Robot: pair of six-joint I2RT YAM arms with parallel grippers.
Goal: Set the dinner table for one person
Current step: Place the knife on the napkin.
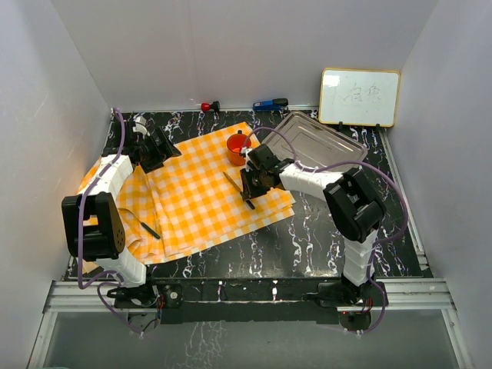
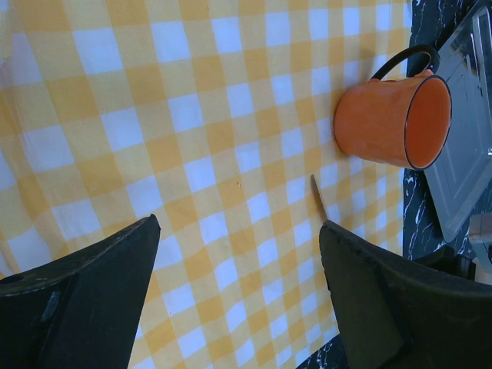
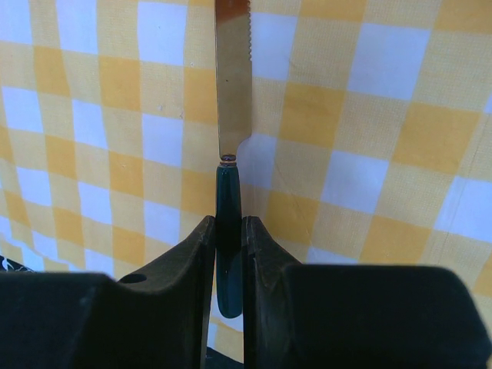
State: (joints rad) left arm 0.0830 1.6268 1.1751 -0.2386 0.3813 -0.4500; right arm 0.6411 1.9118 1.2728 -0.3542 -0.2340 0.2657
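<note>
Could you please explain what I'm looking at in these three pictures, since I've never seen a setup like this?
Two robot arms are bolted at the near edge of a dark marbled table. One picture looks down from above; the other two come from a camera on each wrist. On the table lie a checked cloth with an orange mug on it, and a steel tray. The right gripper pinches a knife by its green handle; the left gripper is open and empty above the cloth.

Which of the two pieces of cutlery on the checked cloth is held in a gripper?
The knife near the orange mug: the right gripper clamps its dark handle. The other utensil lies free by the left arm's base.
</note>
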